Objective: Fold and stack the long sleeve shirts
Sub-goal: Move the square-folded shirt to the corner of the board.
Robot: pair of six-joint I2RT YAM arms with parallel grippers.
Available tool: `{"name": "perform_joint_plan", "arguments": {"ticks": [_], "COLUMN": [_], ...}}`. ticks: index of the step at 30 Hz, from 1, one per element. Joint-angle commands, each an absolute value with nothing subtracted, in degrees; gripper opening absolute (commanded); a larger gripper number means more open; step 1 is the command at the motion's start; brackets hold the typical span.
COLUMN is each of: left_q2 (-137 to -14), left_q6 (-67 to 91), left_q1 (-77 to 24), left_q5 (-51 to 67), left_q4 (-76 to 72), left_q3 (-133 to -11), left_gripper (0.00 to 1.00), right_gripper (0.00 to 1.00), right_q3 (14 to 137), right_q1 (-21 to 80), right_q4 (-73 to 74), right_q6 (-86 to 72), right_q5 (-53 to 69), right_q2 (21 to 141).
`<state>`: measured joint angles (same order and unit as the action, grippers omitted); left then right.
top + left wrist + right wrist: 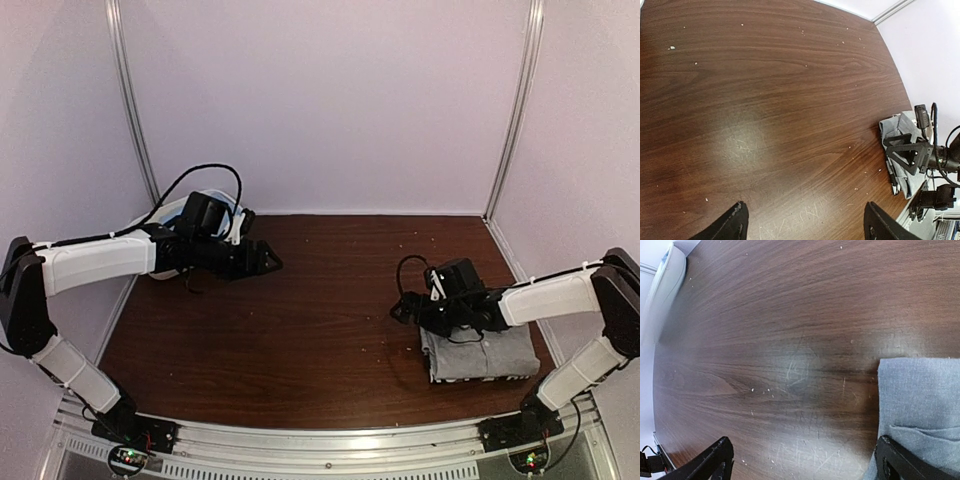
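Observation:
A folded grey long sleeve shirt [478,350] lies on top of a folded black-and-white checked shirt [482,376], stacked at the table's front right. My right gripper [408,311] hovers open at the stack's left edge. In the right wrist view its jaws [802,465] span bare wood, and the right finger [900,465] overlaps the grey shirt [920,405]. My left gripper [264,262] stands open over bare wood at the back left, far from the stack. The left wrist view [805,225] shows nothing between its fingers, with the grey shirt [896,127] at far right.
A white plastic tub [222,199] stands at the back left corner behind my left arm, with a light blue patch [172,213] showing in it; its rim [665,285] also shows in the right wrist view. White walls enclose the brown wooden table [330,300].

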<state>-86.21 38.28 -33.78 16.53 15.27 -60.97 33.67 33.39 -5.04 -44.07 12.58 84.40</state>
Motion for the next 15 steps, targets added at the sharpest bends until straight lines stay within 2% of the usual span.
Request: {"name": "perform_joint_plan", "arguments": {"ticks": [1, 15], "left_q2": [-86.80, -87.92], "left_q6": [39.07, 39.81], "left_q1": [-33.31, -33.31], "left_q5": [17.31, 18.33], "left_q4": [11.79, 10.94], "left_q3": [-61.22, -61.86], "left_gripper": [0.80, 0.81], "right_gripper": [1.00, 1.00], "right_q3": [30.45, 31.41], "right_q1": [32.85, 32.76], "right_q4": [-1.24, 3.52], "right_q6": [-45.38, -44.84], "right_q5": [10.86, 9.88], "right_q2": [80.89, 75.55]}}
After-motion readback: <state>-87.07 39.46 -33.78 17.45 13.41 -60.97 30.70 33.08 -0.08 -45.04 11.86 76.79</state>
